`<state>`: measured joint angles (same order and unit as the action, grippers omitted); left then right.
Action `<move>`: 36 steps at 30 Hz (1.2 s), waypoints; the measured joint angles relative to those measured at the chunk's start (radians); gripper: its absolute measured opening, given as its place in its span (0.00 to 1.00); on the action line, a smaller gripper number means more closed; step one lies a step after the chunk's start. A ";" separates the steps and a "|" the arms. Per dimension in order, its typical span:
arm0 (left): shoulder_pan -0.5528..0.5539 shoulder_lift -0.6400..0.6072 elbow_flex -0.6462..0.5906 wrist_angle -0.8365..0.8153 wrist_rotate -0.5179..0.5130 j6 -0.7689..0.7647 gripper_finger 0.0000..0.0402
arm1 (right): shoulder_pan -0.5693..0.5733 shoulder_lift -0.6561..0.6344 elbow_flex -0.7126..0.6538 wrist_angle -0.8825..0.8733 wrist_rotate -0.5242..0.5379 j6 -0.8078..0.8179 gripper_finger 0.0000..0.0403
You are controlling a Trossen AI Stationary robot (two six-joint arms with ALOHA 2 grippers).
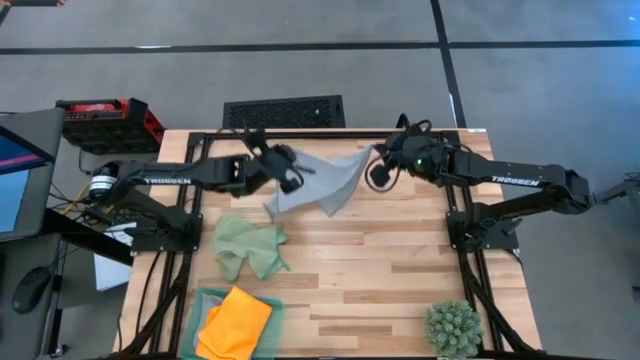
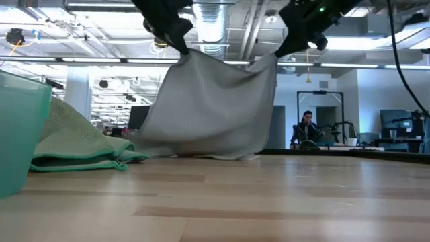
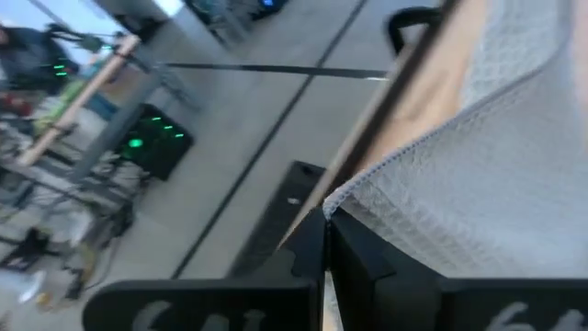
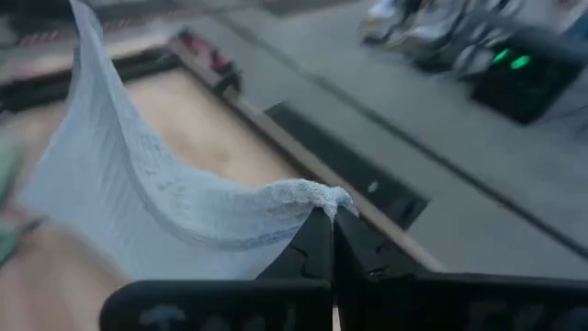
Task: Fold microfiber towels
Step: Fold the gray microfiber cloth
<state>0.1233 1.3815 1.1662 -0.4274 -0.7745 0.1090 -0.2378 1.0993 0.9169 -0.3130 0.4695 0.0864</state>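
You had the grey towel [image 1: 318,182] lifted at the desk's [image 1: 400,280] twelve o'clock edge — left hand [image 1: 287,172] pinching one top corner, right hand [image 1: 378,172] pinching the other, hem dragging on the wood. The green towel [image 1: 250,247] lay crumpled toward eight o'clock, the orange towel [image 1: 235,322] in the tray [image 1: 203,299] at seven. To do this step well, you needed both corners level and taut — then lower evenly, so it laid flat without bunching.

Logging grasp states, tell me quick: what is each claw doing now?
Left claw: closed on a corner of the grey-blue towel, lifted.
Right claw: closed on that towel's other corner.
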 joint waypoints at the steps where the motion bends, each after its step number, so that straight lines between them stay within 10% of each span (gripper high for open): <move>1: 0.025 0.000 0.002 0.018 0.000 0.026 0.00 | -0.018 -0.002 0.000 0.026 0.004 -0.021 0.02; 18: 0.025 0.001 0.120 0.140 0.003 0.315 0.00 | 0.001 -0.003 0.189 -0.189 0.004 -0.107 0.02; 36: -0.346 0.033 0.092 -0.420 0.163 -0.303 0.00 | 0.471 0.002 0.052 -0.540 -0.023 0.493 0.02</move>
<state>-0.2231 1.4143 1.2580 -0.8470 -0.6112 -0.1935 0.2331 1.1011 0.9693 -0.8532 0.4462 0.5799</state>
